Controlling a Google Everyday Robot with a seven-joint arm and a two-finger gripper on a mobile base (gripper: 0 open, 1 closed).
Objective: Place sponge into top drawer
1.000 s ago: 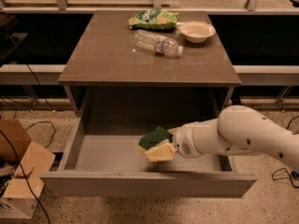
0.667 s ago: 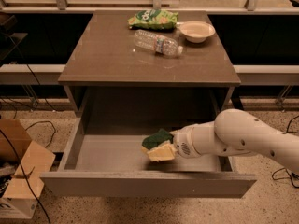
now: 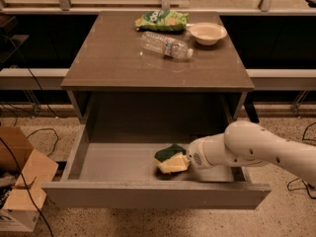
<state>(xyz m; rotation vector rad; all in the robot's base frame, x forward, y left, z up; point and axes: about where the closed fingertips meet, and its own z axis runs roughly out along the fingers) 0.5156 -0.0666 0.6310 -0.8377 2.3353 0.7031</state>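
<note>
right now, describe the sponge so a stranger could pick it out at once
Under the brown table, the top drawer stands pulled open. Inside, right of centre, the sponge is at the white arm's pincer. It is a small block, dark green over yellow, unlike the green bag on the table.

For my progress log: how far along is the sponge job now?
Done: the top drawer is pulled open, and the sponge is inside it. In hand: the gripper is right at the sponge. Left, probably: leave it on the drawer floor and pull the arm out.
</note>
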